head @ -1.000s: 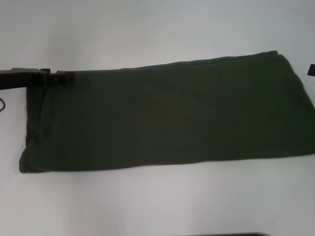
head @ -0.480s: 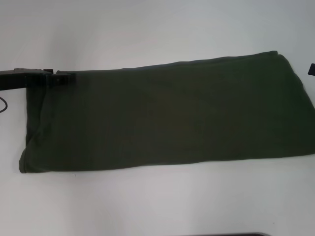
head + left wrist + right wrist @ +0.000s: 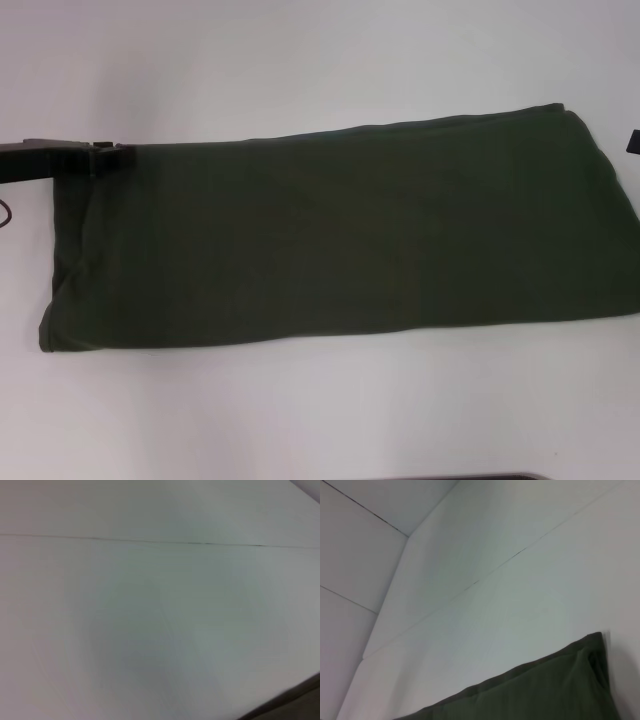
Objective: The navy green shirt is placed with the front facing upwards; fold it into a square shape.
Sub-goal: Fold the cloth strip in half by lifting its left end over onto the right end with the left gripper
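Observation:
The navy green shirt lies flat on the white table, folded into one long band that runs from near left to far right. No lettering or collar shows. My left gripper comes in low from the left edge and ends at the band's far left corner. Only a dark sliver of my right gripper shows at the right edge, just beyond the band's far right corner. The right wrist view takes in that corner of the shirt. The left wrist view holds mostly bare table surface.
White tabletop surrounds the shirt on the far and near sides. A thin seam crosses the table surface behind the shirt. A dark edge shows at the bottom of the head view, and a bit of cable at the left.
My left gripper has begun to close at the shirt's far left corner. The shirt and the right arm have stayed put.

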